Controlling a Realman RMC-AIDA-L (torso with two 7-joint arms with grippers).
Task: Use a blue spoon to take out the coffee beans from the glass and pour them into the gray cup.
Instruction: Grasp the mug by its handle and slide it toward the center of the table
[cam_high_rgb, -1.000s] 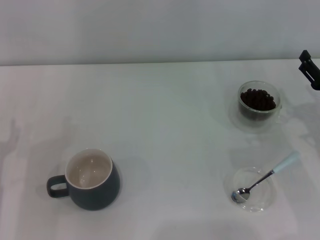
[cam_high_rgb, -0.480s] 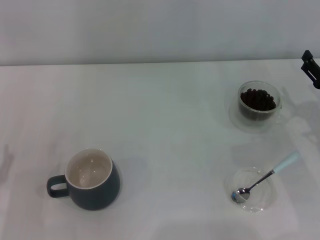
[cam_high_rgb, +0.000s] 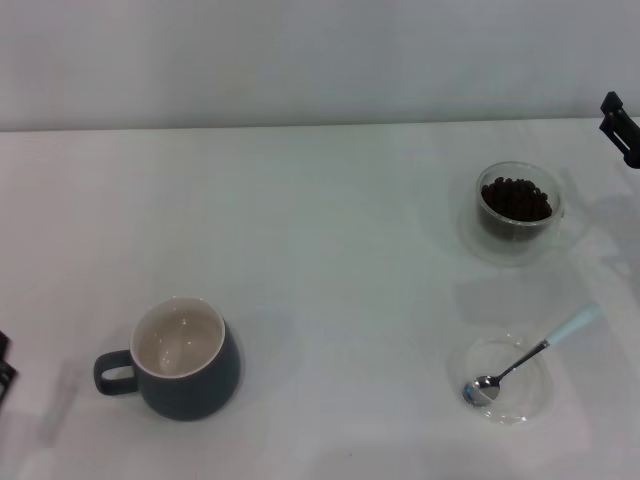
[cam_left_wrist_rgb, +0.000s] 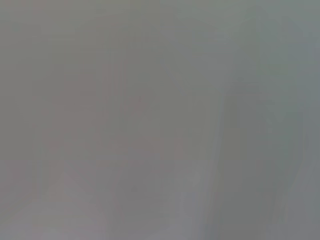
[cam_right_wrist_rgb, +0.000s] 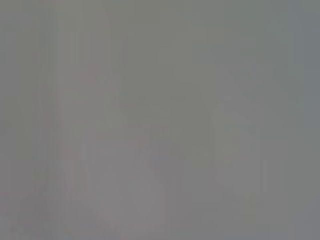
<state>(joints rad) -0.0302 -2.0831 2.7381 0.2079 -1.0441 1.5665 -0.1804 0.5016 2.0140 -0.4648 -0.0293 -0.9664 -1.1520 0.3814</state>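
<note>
The gray cup (cam_high_rgb: 185, 372) stands at the front left of the white table, cream inside and empty, its handle pointing left. The glass (cam_high_rgb: 518, 210) stands at the back right with the coffee beans (cam_high_rgb: 516, 198) heaped in it. The blue spoon (cam_high_rgb: 530, 355) lies at the front right, its metal bowl in a clear shallow saucer (cam_high_rgb: 500, 378) and its pale handle pointing back and right. A dark part of my left gripper (cam_high_rgb: 3, 368) shows at the left edge, left of the cup. A dark part of my right gripper (cam_high_rgb: 622, 126) shows at the right edge, behind the glass. Both wrist views are blank grey.
The white table (cam_high_rgb: 330, 250) runs back to a pale wall. The cup, the glass and the saucer stand well apart from each other.
A dark part of my left gripper has come into view at the left edge beside the cup. My right gripper has drawn slightly toward the back. The objects have not moved.
</note>
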